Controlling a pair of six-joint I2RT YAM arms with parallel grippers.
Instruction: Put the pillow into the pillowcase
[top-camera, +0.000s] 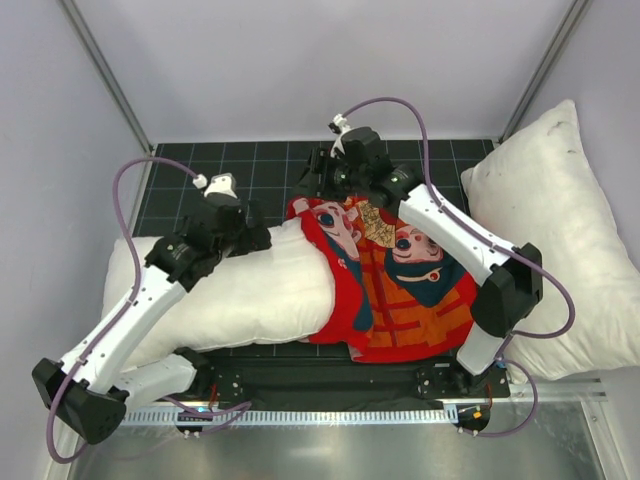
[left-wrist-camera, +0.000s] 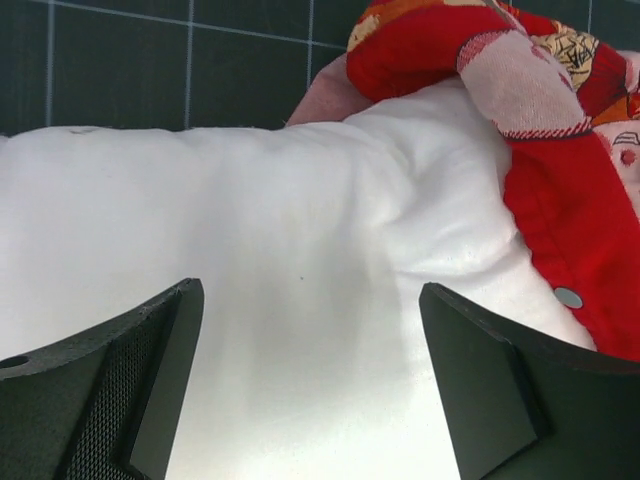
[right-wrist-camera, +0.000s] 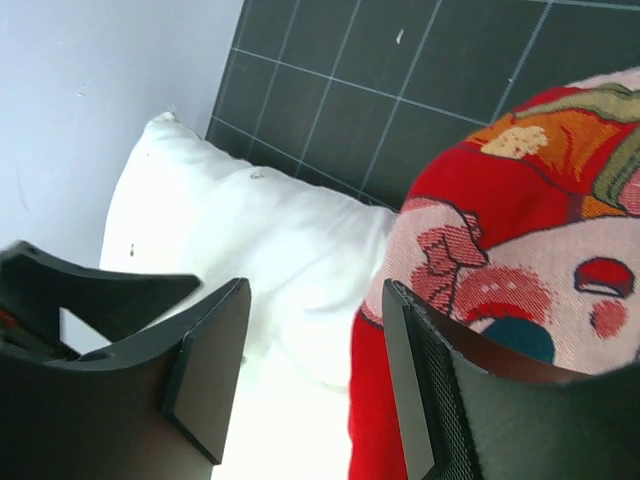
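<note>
The white pillow (top-camera: 235, 290) lies across the mat, its right end inside the red pillowcase (top-camera: 400, 290), whose cartoon print faces up. My left gripper (top-camera: 262, 238) is open, hovering just over the pillow's far edge near the case's opening. In the left wrist view the pillow (left-wrist-camera: 250, 230) fills the space between the fingers of the left gripper (left-wrist-camera: 310, 290), with the case's rim (left-wrist-camera: 560, 170) at the right. My right gripper (top-camera: 325, 185) is open at the case's far corner. In the right wrist view the right gripper (right-wrist-camera: 315, 290) straddles pillow (right-wrist-camera: 240, 230) and case edge (right-wrist-camera: 480, 250).
A larger white pillow (top-camera: 560, 220) with dark specks leans against the right wall. The black grid mat (top-camera: 260, 170) shows behind the pillow. Grey walls close in the left and far sides. A metal ledge (top-camera: 350, 450) runs along the near edge.
</note>
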